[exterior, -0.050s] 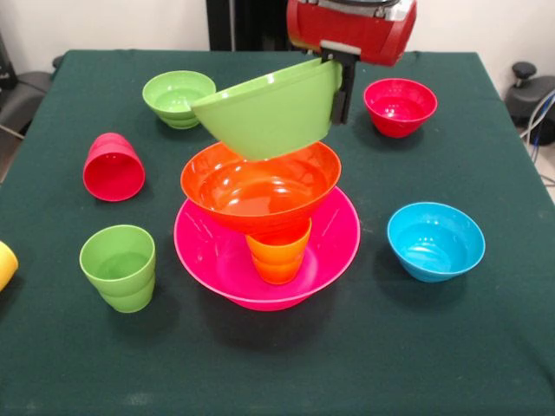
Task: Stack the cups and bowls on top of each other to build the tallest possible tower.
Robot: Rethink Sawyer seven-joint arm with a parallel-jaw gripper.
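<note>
- Gripper [345, 87]: clamped on the rim of the large green bowl [269, 117]. One dark finger shows outside the bowl's right wall. The opposing finger is hidden inside the bowl.
- Large green bowl: held clear of the counter [486, 347] and tilted, with its mouth facing up and to the left. Its right rim is raised at the gripper. Its lower left side hangs just above the large orange bowl [260, 191]; whether the two touch cannot be told.
- Key relation: the large orange bowl lies directly below and slightly left of the gripper. The held bowl's axis leans away from vertical. By judgement, placement calls for levelling the bowl and centring it over the orange rim before lowering.
- Tower: the very large pink bowl [334, 251] forms the base. The orange cup [277, 256] stands upright in it. The large orange bowl sits on that cup, mouth up.
- Arm pose: the red wrist housing [351, 30] enters from the top edge, with the gripper pointing down on the right side of the tower.
- Loose items:
  - small green bowl [178, 97], far left;
  - small red bowl [400, 106], right of the gripper;
  - small blue bowl [435, 240], right of the pink bowl;
  - red cup [113, 167], on its side;
  - green cup [119, 266], upright;
  - yellow cup [5, 264], at the left edge.
- Risk, by judgement: the single cup is a narrow support, and an off-centre release could tip the stack.
</note>
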